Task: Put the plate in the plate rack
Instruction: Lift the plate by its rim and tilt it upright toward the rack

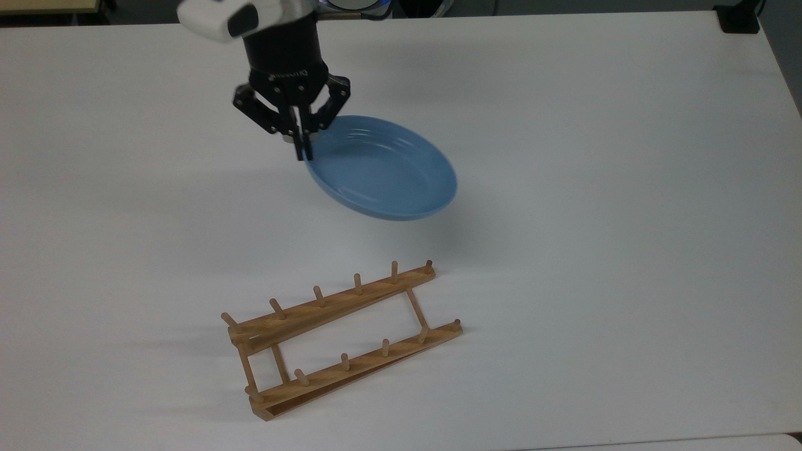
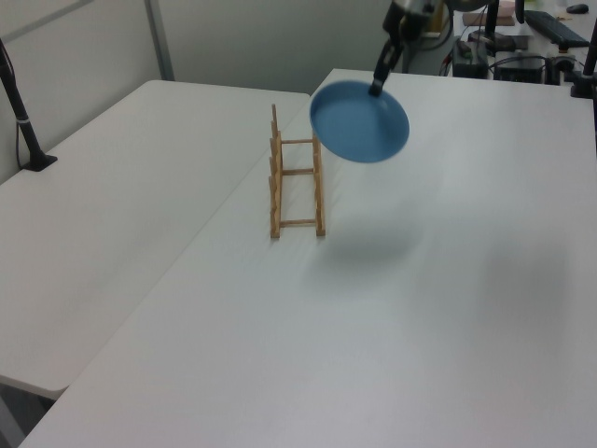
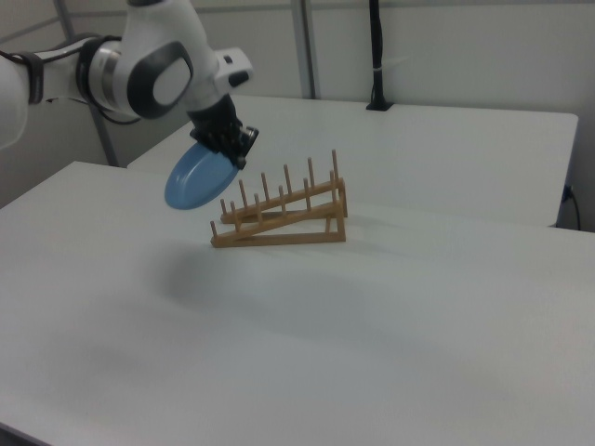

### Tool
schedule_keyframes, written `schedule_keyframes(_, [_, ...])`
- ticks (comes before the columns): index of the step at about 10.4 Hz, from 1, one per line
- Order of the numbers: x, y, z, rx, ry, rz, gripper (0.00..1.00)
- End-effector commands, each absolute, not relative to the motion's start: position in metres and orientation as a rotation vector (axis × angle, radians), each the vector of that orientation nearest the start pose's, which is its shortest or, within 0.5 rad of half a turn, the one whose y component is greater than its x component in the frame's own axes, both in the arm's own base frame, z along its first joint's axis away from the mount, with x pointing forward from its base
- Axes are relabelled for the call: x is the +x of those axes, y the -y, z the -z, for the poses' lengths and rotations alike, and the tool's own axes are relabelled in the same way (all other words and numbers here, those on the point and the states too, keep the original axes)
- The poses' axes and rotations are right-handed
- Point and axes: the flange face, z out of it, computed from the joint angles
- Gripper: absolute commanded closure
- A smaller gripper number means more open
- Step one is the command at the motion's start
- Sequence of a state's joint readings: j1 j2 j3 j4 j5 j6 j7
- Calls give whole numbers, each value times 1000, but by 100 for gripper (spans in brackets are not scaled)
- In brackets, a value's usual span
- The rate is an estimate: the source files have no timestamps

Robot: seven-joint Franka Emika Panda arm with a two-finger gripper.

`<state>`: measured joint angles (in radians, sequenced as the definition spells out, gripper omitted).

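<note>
The light-blue plate [image 1: 382, 175] hangs tilted in the air, well above the white table [image 1: 595, 250]. My gripper [image 1: 302, 149] is shut on the plate's rim at the top view's left side. In the left view the plate [image 2: 360, 121] is seen high up beside the rack's far end, with the gripper [image 2: 377, 89] at its upper edge. In the right view the plate [image 3: 195, 177] slopes down from the gripper [image 3: 234, 160]. The wooden plate rack [image 1: 341, 338] stands on the table nearer the top view's bottom, with nothing between its pegs; it also appears as the rack [image 2: 297, 173] and the rack [image 3: 284, 216].
A second white table [image 2: 112, 215] adjoins at the left view's left. A black post [image 2: 23, 126] stands on it. A black block [image 1: 739, 19] sits at the top view's upper right corner. Desk clutter [image 2: 522, 37] lies beyond the table's far end in the left view.
</note>
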<state>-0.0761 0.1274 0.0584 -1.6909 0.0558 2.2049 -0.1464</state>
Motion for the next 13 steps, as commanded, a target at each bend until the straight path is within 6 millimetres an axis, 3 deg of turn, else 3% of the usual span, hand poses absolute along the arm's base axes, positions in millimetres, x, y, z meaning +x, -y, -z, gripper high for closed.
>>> schedule_keyframes(1, [642, -8, -582, -3226, 9, 796, 100])
schedule_keyframes(3, [648, -24, -583, -3278, -109, 976, 100])
schedule_keyframes(6, [653, -88, -565, -3338, -177, 1250, 100])
schedule_keyframes(9, [659, -142, -529, -3246, -284, 1791, 100])
schedule_keyframes(10, [662, -153, -514, -3197, -272, 1912, 100])
schedule_keyframes(13, [667, -166, -481, -3247, -206, 1959, 100])
